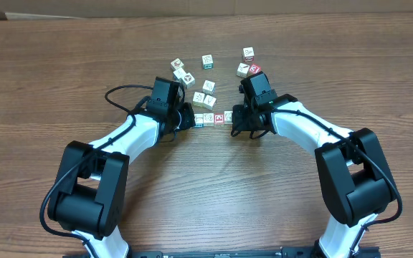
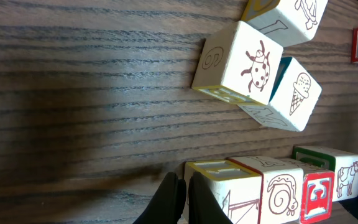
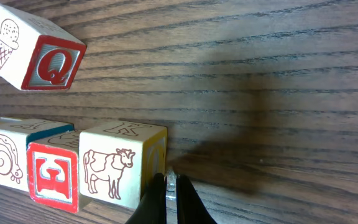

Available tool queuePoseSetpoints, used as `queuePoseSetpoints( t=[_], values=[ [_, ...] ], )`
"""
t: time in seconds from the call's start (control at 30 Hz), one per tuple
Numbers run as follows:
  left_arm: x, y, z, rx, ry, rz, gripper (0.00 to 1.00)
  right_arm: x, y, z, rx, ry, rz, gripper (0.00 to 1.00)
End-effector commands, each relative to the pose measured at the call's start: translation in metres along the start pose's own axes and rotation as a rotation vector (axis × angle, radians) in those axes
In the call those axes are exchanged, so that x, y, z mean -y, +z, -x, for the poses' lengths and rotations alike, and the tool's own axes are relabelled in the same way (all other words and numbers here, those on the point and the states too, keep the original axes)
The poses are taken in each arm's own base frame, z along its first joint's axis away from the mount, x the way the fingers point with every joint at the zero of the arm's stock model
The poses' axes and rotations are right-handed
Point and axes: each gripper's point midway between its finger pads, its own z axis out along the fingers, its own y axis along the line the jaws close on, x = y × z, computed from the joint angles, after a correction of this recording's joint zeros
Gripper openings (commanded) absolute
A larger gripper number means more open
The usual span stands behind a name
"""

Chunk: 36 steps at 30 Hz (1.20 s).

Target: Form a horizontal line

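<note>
Left claw: the left claw [image 2: 180, 198] has its fingers pressed together and grips nothing. Its tips are low on the tabletop [image 1: 49, 72], right against the left end of the row.
Right claw: the right claw [image 3: 166, 194] is also fully closed and empty. Its tips are at the outer face of the cow cube [image 3: 114, 171], which is the right end of the row.
Horizontal line: the horizontal line [image 1: 213, 117] lies near the middle of the tabletop, between the two claws, and runs from left to right.
Row members: four cubes sit edge to edge. From the left they are a yellow-edged cube [image 2: 219, 186], a snail cube [image 2: 281, 196], a red-printed cube [image 2: 317, 196] and the cow cube.
Straightness: the wrist views show no gaps between neighbouring cubes. From overhead the row looks level, though any fine offset is too small to judge.
Loose cubes: the loose cubes [image 1: 207, 61] lie scattered toward the far edge of the tabletop. Among them, a ladybird cube [image 2: 244, 65] and a Q cube [image 3: 39, 53] are tilted and apart from the row.
Done: judging from this, a four-cube line is assembled and squared up at both ends.
Left: probably only backing both claws away without nudging the end cubes. Whether more of the loose cubes should join the line cannot be told.
</note>
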Motion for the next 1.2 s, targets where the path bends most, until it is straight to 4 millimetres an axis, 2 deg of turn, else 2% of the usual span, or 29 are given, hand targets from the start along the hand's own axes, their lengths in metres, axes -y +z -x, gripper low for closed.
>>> queuePoseSetpoints(
  t=[0.0,0.6,0.73,1.0,1.17],
  values=[
    [0.006,0.004,-0.001,-0.010,-0.003,-0.018,0.04,-0.005,0.003,-0.004,-0.009,-0.023,0.013,0.04],
    [0.006,0.004,-0.001,-0.009,-0.003,-0.018,0.04,-0.003,0.002,-0.007,-0.020,-0.030,0.002,0.04],
    [0.004,0.004,0.000,-0.005,-0.003,-0.008,0.04,0.002,0.000,-0.003,-0.003,-0.030,-0.031,0.04],
    [-0.003,0.003,0.001,0.002,-0.003,0.027,0.04,0.003,-0.023,0.012,0.062,-0.025,-0.035,0.04],
    [-0.002,-0.008,0.008,0.026,0.015,0.035,0.04,0.005,-0.037,0.005,0.042,-0.022,-0.055,0.04]
  ],
)
